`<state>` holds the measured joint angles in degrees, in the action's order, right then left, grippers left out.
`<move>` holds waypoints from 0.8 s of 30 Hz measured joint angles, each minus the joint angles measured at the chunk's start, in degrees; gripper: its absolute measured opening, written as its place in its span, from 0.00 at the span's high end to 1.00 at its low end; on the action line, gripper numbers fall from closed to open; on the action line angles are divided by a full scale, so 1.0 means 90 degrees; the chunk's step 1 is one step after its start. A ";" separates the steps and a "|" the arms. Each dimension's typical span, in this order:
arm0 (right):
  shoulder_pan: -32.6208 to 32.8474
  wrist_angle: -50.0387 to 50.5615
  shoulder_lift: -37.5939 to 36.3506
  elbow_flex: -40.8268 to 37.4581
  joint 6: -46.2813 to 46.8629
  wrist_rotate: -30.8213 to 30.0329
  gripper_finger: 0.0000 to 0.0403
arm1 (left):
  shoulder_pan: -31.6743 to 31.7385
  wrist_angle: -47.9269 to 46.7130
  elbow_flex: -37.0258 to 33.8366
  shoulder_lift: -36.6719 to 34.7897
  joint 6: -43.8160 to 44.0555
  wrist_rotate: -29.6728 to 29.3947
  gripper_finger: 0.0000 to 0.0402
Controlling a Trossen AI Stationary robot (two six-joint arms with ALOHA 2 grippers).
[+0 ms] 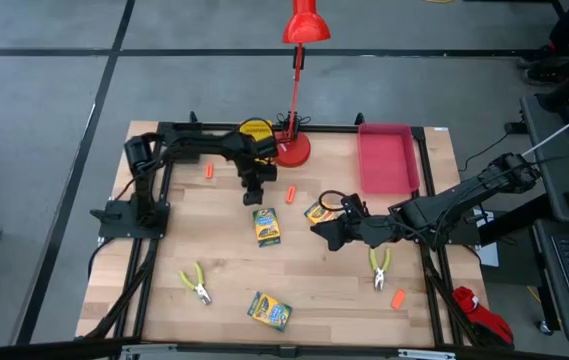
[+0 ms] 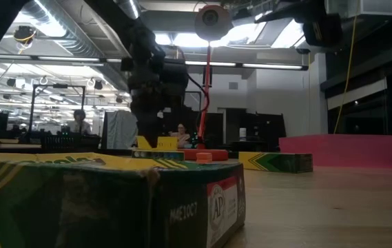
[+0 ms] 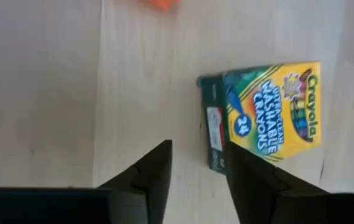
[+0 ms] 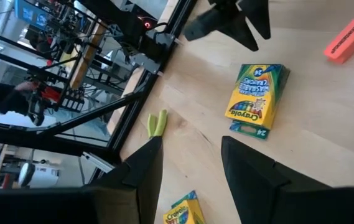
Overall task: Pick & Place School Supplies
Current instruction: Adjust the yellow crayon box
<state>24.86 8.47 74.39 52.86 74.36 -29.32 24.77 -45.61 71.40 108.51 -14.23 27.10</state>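
Three yellow-and-green crayon boxes lie flat on the wooden table: one in the middle [image 1: 266,227], one right of it [image 1: 316,212] and one near the front edge [image 1: 269,310]. Two lime-handled pliers [image 1: 196,283] [image 1: 379,268] and three orange pieces [image 1: 208,171] [image 1: 290,193] [image 1: 398,298] lie scattered. My left gripper [image 1: 254,192] hangs open just beyond the middle box's far end [image 3: 264,115], holding nothing [image 3: 198,165]. My right gripper [image 1: 329,233] is open over the table by the second box, with nothing between its fingers [image 4: 189,155].
A pink tray [image 1: 386,158] sits at the far right. A yellow tray [image 1: 255,130] and the red desk lamp's base [image 1: 292,150] stand at the far middle, under and beside my left arm. The black frame [image 1: 154,250] runs along the table's edges.
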 joint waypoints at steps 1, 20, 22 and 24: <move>0.0007 -0.0023 0.0000 0.0000 0.0000 0.0000 0.59 | -0.0014 0.0006 0.0000 0.0032 0.0010 0.0027 0.61; 0.0370 -0.0187 0.0000 0.0000 0.0023 -0.0346 0.59 | -0.0243 0.0469 -0.0002 0.0129 0.0339 -0.0203 0.54; 0.0394 -0.0189 0.0000 0.0000 0.0026 -0.0364 0.59 | -0.0256 0.0443 -0.0002 0.0129 0.0353 -0.0208 0.54; 0.0415 -0.0187 0.0000 0.0000 0.0047 -0.0369 0.59 | -0.0297 0.0443 -0.0002 0.0129 0.0355 -0.0223 0.54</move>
<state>28.60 6.79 74.39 52.86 74.78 -32.64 22.10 -41.63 71.37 109.67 -11.03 25.09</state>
